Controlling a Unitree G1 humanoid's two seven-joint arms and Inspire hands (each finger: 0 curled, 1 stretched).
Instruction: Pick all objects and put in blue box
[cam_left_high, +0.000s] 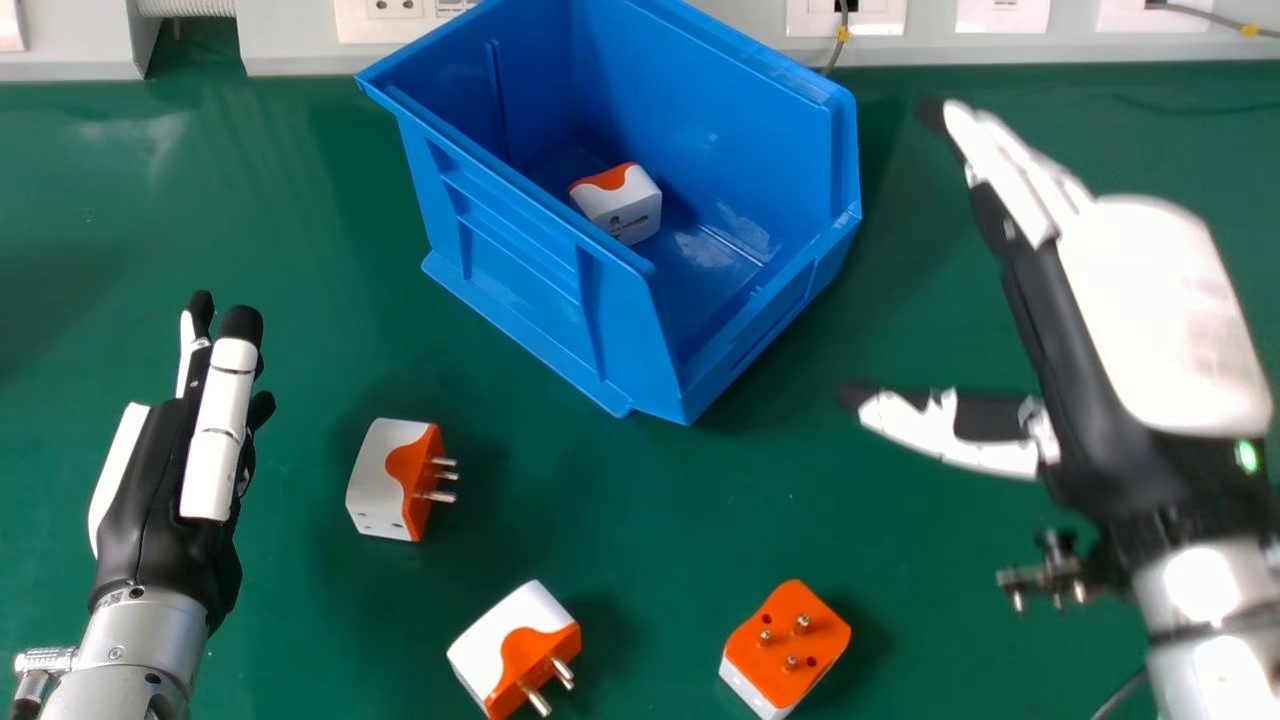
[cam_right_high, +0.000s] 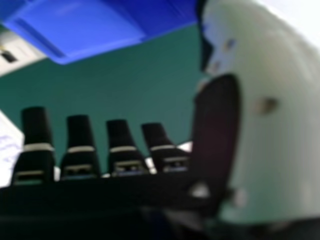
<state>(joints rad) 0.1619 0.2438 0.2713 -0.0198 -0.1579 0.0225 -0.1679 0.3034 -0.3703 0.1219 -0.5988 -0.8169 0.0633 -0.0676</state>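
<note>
- Black-and-white right hand (cam_left_high: 1150, 300), frame right, and left hand (cam_left_high: 150, 530), lower left, had straight fingers.
- Upper centre, a blue plastic box (cam_left_high: 520, 275) held one orange-and-white adapter (cam_left_high: 622, 208).
- Three similar adapters (cam_left_high: 790, 650) lay lower.

The box (cam_left_high: 520, 290) is plain blue, the tabletop (cam_left_high: 250, 220) green, the plug adapters (cam_left_high: 380, 480) white and orange.

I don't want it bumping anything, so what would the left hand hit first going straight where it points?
The left hand would likely pass left of the blue box and meet the grey panel behind; heights are unclear.
</note>
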